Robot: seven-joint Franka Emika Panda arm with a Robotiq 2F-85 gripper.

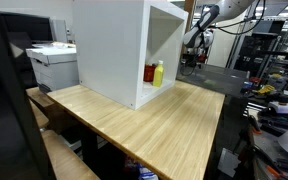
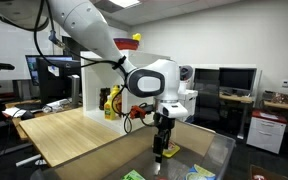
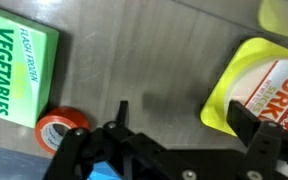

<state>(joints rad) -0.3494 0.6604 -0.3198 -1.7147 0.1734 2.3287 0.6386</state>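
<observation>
In the wrist view my gripper [image 3: 184,115] is open over a grey surface, and only bare surface lies between its fingers. A yellow packet [image 3: 246,72] with red lettering lies at the right, and the right fingertip [image 3: 246,122] overlaps its lower edge. A green vegetables box [image 3: 19,70] lies at the left with a small red round thing [image 3: 62,128] just below it. In an exterior view the gripper [image 2: 160,152] hangs low beyond the wooden table [image 2: 79,135], pointing straight down at a lower grey surface [image 2: 199,160].
A white open cabinet [image 1: 114,45] stands on the wooden table [image 1: 154,125] and holds a yellow bottle [image 1: 158,72] and a red one [image 1: 150,73]. Green and blue packets [image 2: 134,175] lie on the lower surface near the gripper. Desks, monitors and a white storage box surround the table.
</observation>
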